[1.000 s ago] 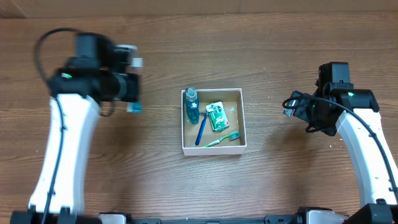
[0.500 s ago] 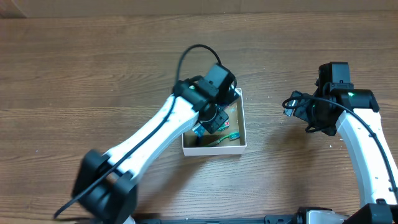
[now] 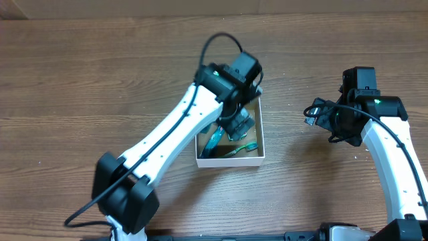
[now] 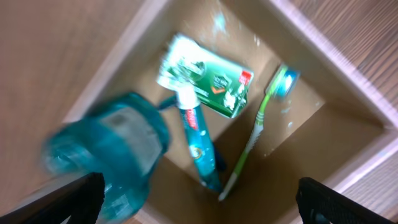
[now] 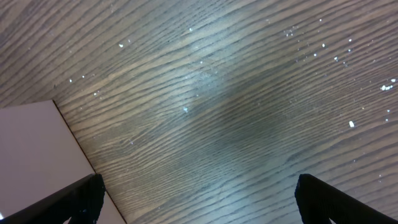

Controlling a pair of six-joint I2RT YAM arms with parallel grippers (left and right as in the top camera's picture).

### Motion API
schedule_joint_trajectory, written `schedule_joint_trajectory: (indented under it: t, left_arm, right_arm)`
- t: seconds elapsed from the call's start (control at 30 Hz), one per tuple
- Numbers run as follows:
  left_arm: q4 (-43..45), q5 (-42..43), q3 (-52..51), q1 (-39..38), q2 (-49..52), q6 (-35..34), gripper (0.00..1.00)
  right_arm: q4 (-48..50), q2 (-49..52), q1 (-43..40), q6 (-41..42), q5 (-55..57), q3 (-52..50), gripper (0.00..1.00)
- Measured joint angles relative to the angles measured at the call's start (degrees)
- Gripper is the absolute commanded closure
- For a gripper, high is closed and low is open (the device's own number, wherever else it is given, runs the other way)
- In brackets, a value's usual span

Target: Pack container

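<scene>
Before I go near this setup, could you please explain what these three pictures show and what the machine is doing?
These are two robot arms at a wooden table, each ending in a two-finger gripper. The wide picture comes from a camera fixed above the table. The other two come from a camera on each wrist, looking down past the fingers, whose dark tips show in the bottom corners. The left arm reaches over a small white-walled box, and the left gripper hangs open above it. Its camera shows what lies inside: a teal bottle, which is blurred, a green packet, a tube and a green toothbrush. Nothing seems to be gripped. The right gripper is open and empty too, off to the side; its camera sees mostly wood grain.
</scene>
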Motion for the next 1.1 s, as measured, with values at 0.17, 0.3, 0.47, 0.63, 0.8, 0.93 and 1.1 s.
schedule_joint_trajectory:
  t: [0.17,0.3,0.47,0.63,0.8,0.93,1.1]
  left_arm:
    - [-2.1,-5.5,5.5,1.4,-9.3,-4.9,0.00]
    - [-5.0,-10.4,5.9,12.1,-15.9,-12.5,0.00]
    - [-3.0,-6.9,5.8,31.2,-16.3,-17.6,0.00]
    - [-1.4,-3.1,5.0,40.8,-15.2,-19.0,0.00]
    - [-1.6,-1.9,4.5,42.7,-12.3,-19.0,0.00]
    - [-3.6,-1.5,4.4,42.7,-12.3,-18.8,0.00]
    - [-0.7,-1.6,-0.5,40.1,-18.7,-17.2,0.00]
  right_arm:
    - [0.3,0.0,0.0,-0.4,0.0,0.0,0.00]
    - [2.2,0.0,2.1,-2.9,0.2,0.5,0.00]
    - [13.0,0.0,10.0,-5.7,-0.3,8.5,0.00]
    - [17.8,1.9,10.3,-8.1,-0.2,9.1,0.00]
    - [20.2,3.7,10.3,-10.0,-0.2,9.1,0.00]
    - [16.5,0.6,10.3,-8.9,-0.2,9.1,0.00]
    - [15.7,-12.3,10.3,-7.4,1.2,7.8,0.00]
